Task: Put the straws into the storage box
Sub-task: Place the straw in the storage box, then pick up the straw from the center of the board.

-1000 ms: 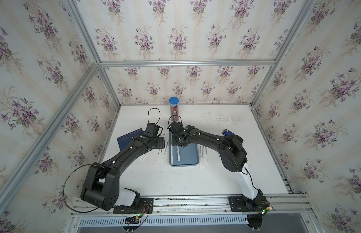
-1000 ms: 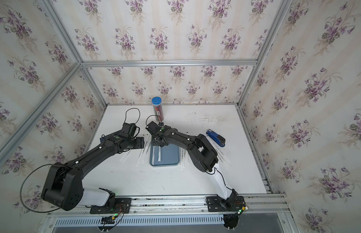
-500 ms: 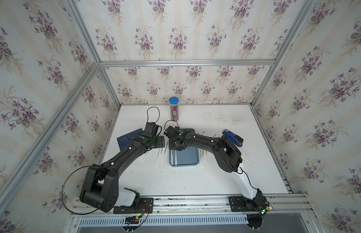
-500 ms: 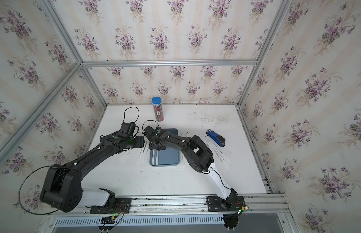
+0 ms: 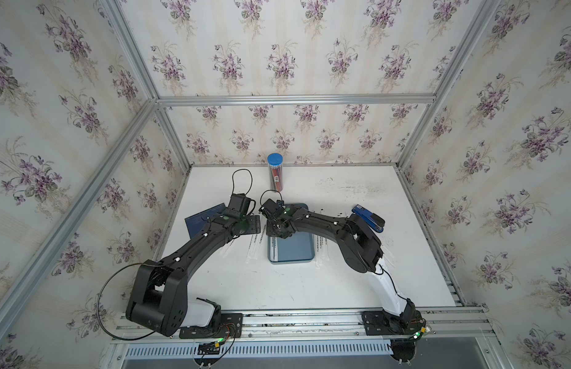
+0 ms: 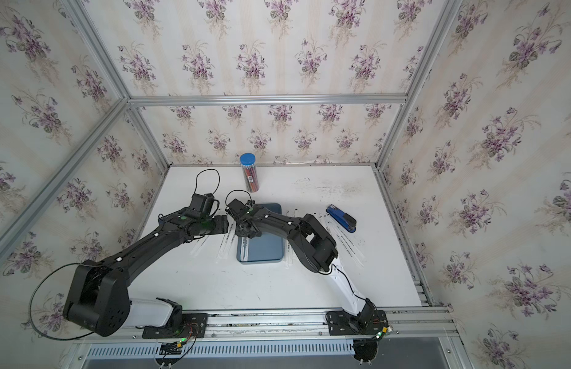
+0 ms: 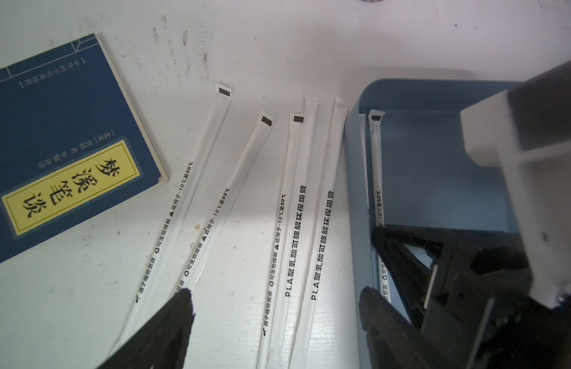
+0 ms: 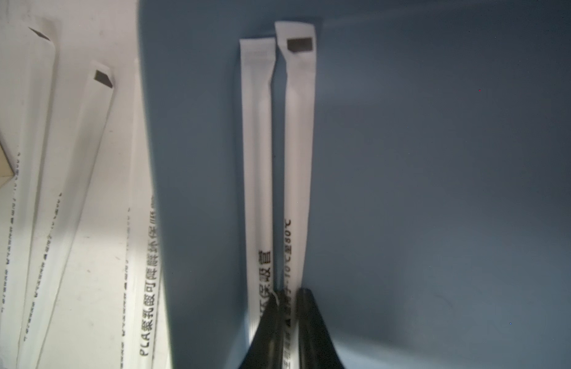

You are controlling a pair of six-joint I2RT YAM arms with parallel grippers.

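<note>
The storage box (image 5: pixel 293 252) (image 6: pixel 265 252) is a blue-grey tray in mid-table. Two white paper-wrapped straws (image 8: pixel 257 159) lie along its left side. My right gripper (image 8: pixel 289 292) (image 5: pixel 279 234) (image 6: pixel 247 234) reaches down into the box, shut on one of them (image 8: pixel 298 159), which rests on the box floor (image 8: pixel 437 191). My left gripper (image 7: pixel 276 303) (image 5: pixel 255 225) hovers open just left of the box rim (image 7: pixel 357 191), over several loose straws (image 7: pixel 322 191) (image 5: pixel 252 249) on the table. More straws (image 5: pixel 321 252) (image 6: pixel 345 242) lie right of the box.
A dark blue book (image 7: pixel 54 143) (image 5: pixel 202 220) lies left of the loose straws, partly under my left arm. A clear blue-capped tube of red pencils (image 5: pixel 275 174) stands at the back. A blue stapler (image 5: pixel 368 217) sits to the right, behind my right elbow.
My right arm's elbow has shifted a little to the left, uncovering the stapler, while its gripper stayed low over the box's left side. The left arm has not moved.
</note>
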